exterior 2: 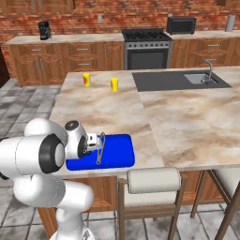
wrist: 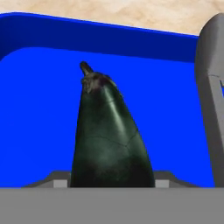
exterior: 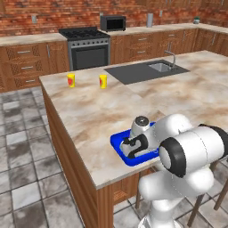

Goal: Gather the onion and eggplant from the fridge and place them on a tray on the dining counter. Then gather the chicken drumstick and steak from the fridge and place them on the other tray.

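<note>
A dark green-black eggplant (wrist: 111, 140) lies in the blue tray (wrist: 109, 37), stem end pointing away from the hand. A grey object is to its right with blue tray floor showing between them. My gripper (exterior: 133, 149) (exterior 2: 99, 150) hangs low over the blue tray (exterior: 116, 143) (exterior 2: 119, 150), jaws open around the eggplant and not pressing on it. The tray sits at the near edge of the dining counter (exterior: 89, 111) (exterior 2: 187, 122). The onion, fridge, chicken drumstick, steak and other tray are out of view.
Two yellow cups (exterior: 71, 80) (exterior: 103, 81) stand at the counter's far left end. A sink (exterior: 161, 67) with a faucet is set in the dark grey section. Bar stools (exterior 2: 153, 180) stand against the counter's near side. A stove (exterior: 84, 33) lines the back wall.
</note>
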Motion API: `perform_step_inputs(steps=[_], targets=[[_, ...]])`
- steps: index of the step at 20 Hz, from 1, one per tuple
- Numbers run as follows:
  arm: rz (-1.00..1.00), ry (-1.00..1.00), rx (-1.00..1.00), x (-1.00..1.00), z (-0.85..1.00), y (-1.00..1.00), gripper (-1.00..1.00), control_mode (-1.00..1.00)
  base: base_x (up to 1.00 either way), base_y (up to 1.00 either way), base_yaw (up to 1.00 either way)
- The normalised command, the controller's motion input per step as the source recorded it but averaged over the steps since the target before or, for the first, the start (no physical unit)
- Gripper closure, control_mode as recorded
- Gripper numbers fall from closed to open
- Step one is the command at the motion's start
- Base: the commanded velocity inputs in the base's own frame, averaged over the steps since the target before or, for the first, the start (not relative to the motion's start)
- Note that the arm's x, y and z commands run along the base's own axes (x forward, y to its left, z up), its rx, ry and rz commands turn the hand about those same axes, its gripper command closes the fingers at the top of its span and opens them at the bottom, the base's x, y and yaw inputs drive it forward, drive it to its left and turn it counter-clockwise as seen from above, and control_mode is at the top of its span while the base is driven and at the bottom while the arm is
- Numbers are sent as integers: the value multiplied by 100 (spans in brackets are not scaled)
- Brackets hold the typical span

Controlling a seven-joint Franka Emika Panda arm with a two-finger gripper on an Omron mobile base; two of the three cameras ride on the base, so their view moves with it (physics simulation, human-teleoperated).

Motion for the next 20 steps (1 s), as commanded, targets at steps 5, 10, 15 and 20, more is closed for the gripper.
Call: perform_step_inputs(steps=[5,10,15,20], targets=[[4,0,0,0,14,0,-100,-100,0,0,0],[5,0,0,-9,71,0,-100,-100,0,0,0],[3,0,0,-25,100,-6,-100,-100,0,0,0],[0,0,0,-59,91,-17,-100,-100,0,0,0]])
